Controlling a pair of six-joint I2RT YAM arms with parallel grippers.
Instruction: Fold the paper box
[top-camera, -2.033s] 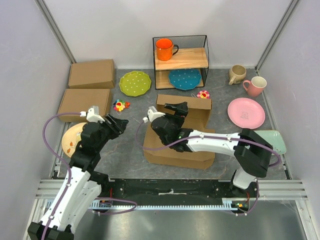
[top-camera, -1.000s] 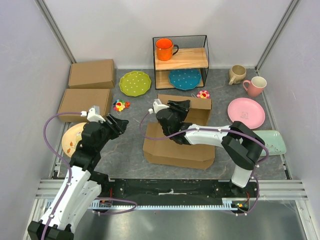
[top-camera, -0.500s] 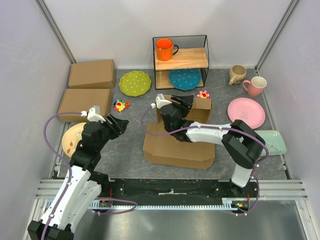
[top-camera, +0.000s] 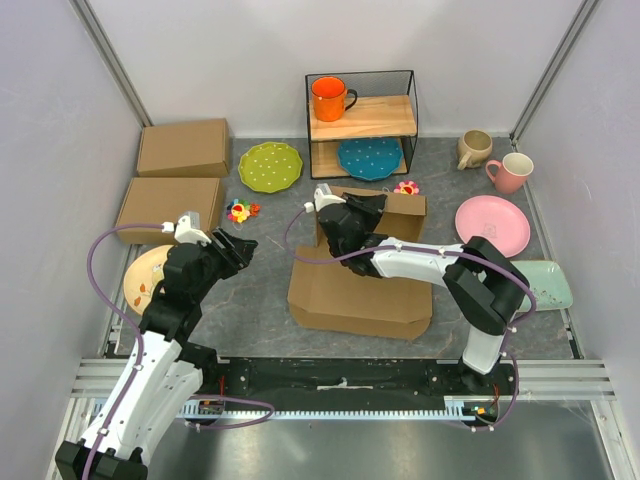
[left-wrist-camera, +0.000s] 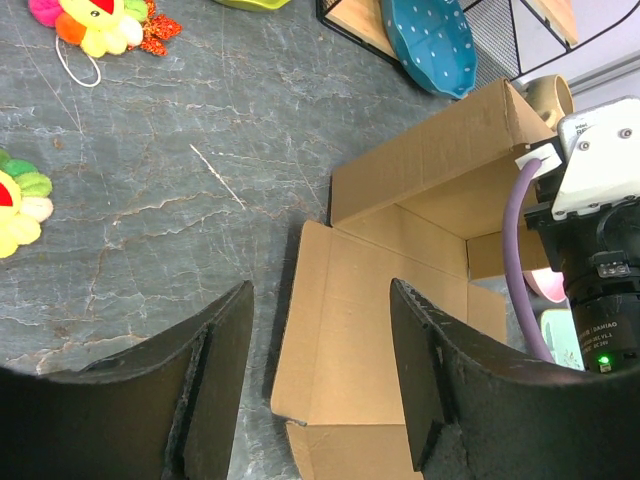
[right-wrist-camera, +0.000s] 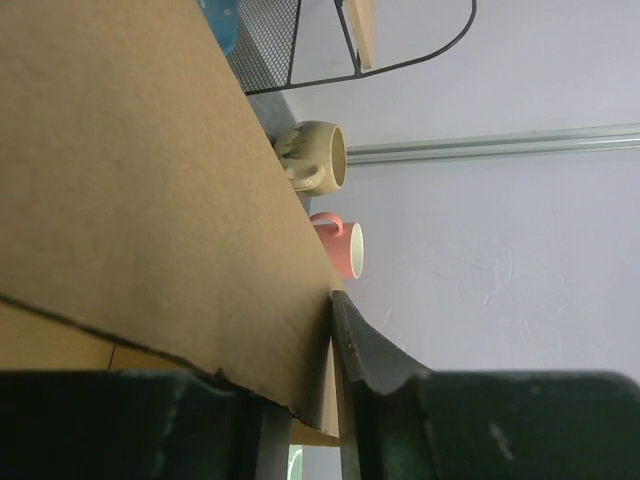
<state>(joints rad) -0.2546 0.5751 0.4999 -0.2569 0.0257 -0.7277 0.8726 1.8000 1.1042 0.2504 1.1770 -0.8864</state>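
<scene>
The paper box (top-camera: 350, 295) is a brown cardboard mailer lying partly folded at the table's middle, its back flap (top-camera: 400, 212) standing upright. My right gripper (top-camera: 350, 212) is near the middle of that flap, shut on it. In the right wrist view the cardboard (right-wrist-camera: 130, 180) fills the upper left and runs down between the fingers of the right gripper (right-wrist-camera: 300, 390), one finger (right-wrist-camera: 360, 350) pressed against it. My left gripper (top-camera: 235, 248) hovers left of the box, open and holding nothing. The left wrist view shows the left gripper (left-wrist-camera: 320, 390) and, beyond it, the box's open tray (left-wrist-camera: 370, 330).
Two folded boxes (top-camera: 183, 147) (top-camera: 168, 205) lie at the far left. A wire shelf (top-camera: 360, 120) holds an orange mug (top-camera: 332, 98) and a blue plate (top-camera: 370, 158). Around the box are a green plate (top-camera: 270, 165), flower toys (top-camera: 240, 211) (top-camera: 406, 188), a pink plate (top-camera: 492, 225) and two mugs (top-camera: 473, 148) (top-camera: 511, 171).
My right gripper moved from over the box tray back to the upright flap and closed on its edge. The left arm has not moved.
</scene>
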